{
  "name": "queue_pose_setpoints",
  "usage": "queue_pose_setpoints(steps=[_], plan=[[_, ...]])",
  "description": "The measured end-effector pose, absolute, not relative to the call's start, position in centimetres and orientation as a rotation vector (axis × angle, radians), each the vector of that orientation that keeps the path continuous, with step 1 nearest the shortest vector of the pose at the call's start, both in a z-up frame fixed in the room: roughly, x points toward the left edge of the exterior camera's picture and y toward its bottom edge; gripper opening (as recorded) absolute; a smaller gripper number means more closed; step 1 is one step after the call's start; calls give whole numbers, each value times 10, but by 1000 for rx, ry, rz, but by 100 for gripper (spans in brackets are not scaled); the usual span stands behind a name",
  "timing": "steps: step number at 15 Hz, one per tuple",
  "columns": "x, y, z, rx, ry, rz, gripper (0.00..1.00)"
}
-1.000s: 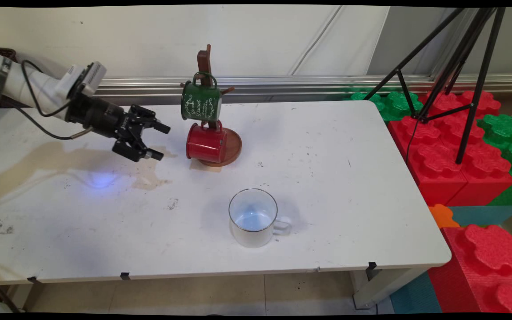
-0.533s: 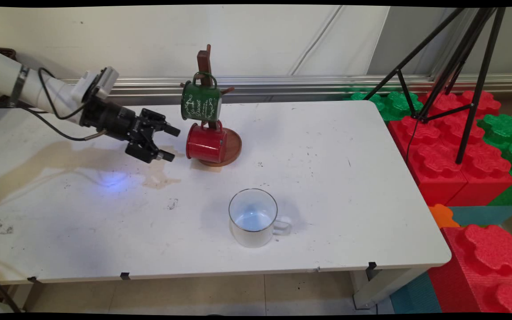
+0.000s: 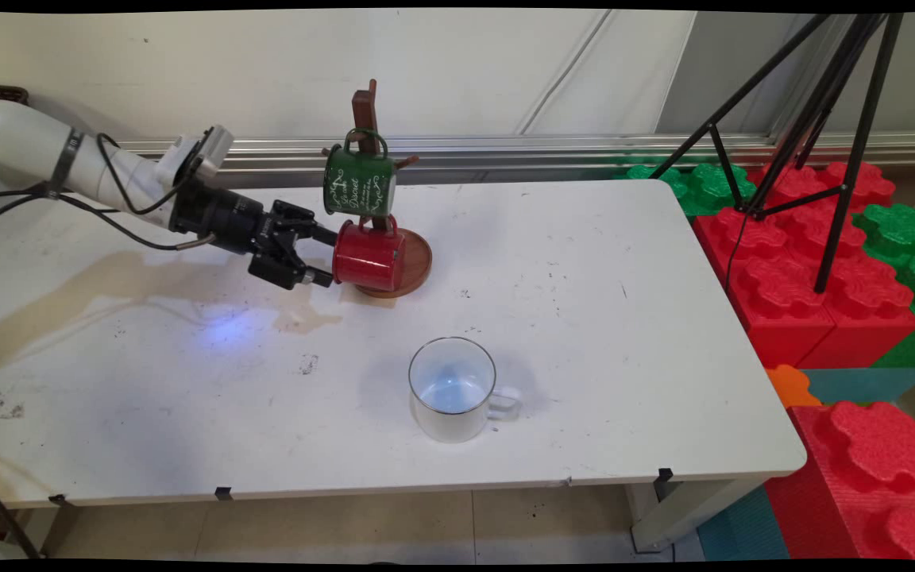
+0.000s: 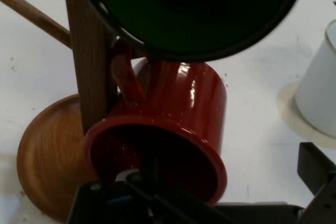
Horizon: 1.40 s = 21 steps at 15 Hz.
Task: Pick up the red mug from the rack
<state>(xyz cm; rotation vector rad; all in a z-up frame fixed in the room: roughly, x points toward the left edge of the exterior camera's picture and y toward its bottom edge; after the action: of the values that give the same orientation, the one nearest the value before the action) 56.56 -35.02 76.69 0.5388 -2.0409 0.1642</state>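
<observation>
Hand (image 3: 322, 256) agape at red mug (image 3: 368, 256); dark inside (image 4: 157, 156) only in hand view.

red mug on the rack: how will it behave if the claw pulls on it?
The red mug looks like glossy enamel: probably rigid, light, a bit slippery. It hangs by its handle on the wooden rack, so it would likely swing, and a sideways pull could tip the rack.

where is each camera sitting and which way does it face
Main view: fixed above the table's near side, looking down across it to the wall; shows the arm and hand.
Hand view: on the hand, looking along it into the red mug's mouth; shows its black linkage.
Shared: red mug, green mug, white mug, wooden stand.
</observation>
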Motion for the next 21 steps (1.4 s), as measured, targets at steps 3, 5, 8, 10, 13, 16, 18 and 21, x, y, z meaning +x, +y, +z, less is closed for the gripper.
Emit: queue_pose_setpoints(steps=[3, 5, 8, 10, 13, 16, 18, 21], plan=[[562, -355, 761, 563, -2015, 151, 100], [560, -358, 758, 575, -2001, 142, 100], [557, -361, 753, 592, -1982, 129, 100], [555, -364, 750, 605, -1970, 121, 100], [552, -367, 746, 624, -1953, 112, 100], [550, -368, 744, 635, -1943, 107, 100], [549, -369, 743, 641, -1936, 102, 100], [548, -369, 741, 647, -1929, 92, 100]])
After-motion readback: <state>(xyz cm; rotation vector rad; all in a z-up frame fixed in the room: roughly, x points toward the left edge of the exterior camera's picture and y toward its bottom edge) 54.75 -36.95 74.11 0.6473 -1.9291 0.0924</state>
